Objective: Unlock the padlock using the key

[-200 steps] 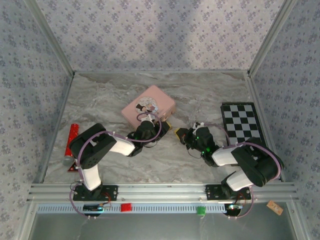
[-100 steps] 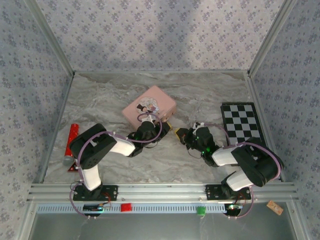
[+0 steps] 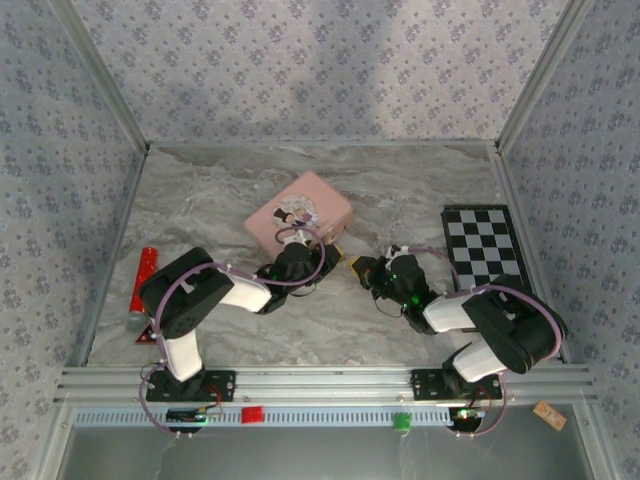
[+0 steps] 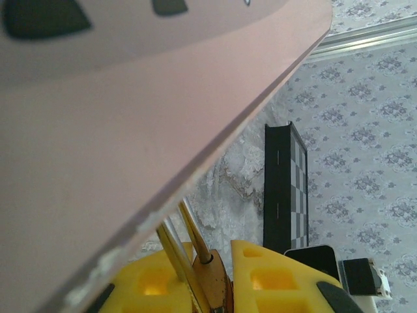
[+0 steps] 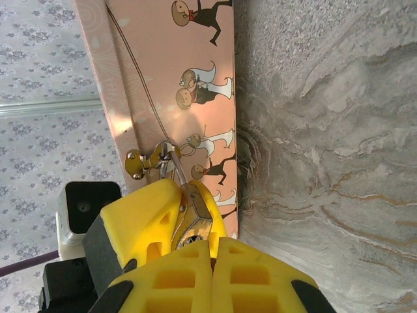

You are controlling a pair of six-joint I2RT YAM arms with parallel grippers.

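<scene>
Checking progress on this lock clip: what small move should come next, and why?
Probably ease the shut right gripper, tips against the padlock, slightly forward to seat the key before turning. The left gripper clamps the padlock, its shackle running up to the pink tin; whether the key is seated I cannot tell.

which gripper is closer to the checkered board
right. the right gripper is left of the checkered board, with bare table between them; the left gripper is further left, at the pink tin.
</scene>
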